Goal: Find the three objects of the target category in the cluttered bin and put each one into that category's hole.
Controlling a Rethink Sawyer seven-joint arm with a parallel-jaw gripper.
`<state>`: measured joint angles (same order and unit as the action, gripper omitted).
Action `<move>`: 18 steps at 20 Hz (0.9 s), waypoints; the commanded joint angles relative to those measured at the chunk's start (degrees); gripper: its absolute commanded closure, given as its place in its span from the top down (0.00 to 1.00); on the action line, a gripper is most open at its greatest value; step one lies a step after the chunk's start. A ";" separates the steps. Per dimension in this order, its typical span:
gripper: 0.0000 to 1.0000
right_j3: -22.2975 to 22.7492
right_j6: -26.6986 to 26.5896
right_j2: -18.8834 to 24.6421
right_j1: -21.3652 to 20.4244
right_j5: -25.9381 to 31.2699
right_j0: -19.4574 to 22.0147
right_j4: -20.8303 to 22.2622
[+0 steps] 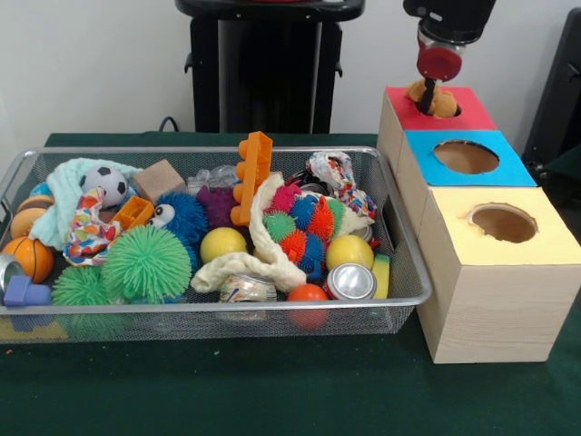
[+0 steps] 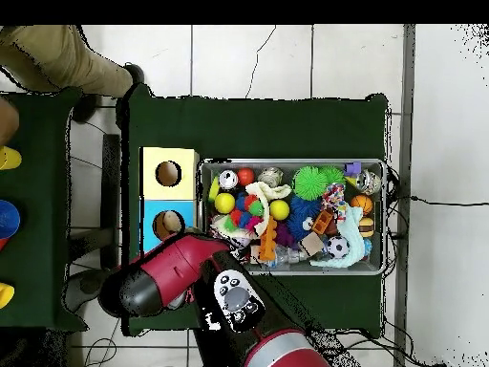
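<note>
My gripper [image 1: 428,94] hangs from the top right, straight over the hole of the red-topped box [image 1: 474,111]. Its dark fingers are shut on a tan plush toy [image 1: 441,103], which sits at the mouth of that hole. In the overhead view the red arm [image 2: 177,272] covers the red box and the gripper. The wire bin [image 1: 209,306] to the left is packed with toys: yellow balls [image 1: 223,243], green spiky balls [image 1: 146,263], a multicoloured spiky ball [image 1: 304,227], a white rope toy [image 1: 268,250] and an orange block [image 1: 253,173].
A blue-topped box [image 1: 427,150] and a yellow-topped box [image 1: 454,218], each with a round hole, stand in a row in front of the red one. Cans [image 1: 351,282] lie at the bin's front. A person's leg [image 2: 57,57] shows at the overhead view's top left.
</note>
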<state>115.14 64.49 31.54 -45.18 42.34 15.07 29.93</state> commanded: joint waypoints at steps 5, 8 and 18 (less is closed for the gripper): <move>1.00 -0.60 9.16 -2.71 1.91 -2.45 0.52 -1.20; 1.00 -0.75 8.93 -2.60 1.35 -1.87 0.90 -1.78; 1.00 -1.16 3.38 1.12 -6.08 8.42 4.34 -11.05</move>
<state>115.28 64.49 31.29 -48.23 43.15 17.18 22.82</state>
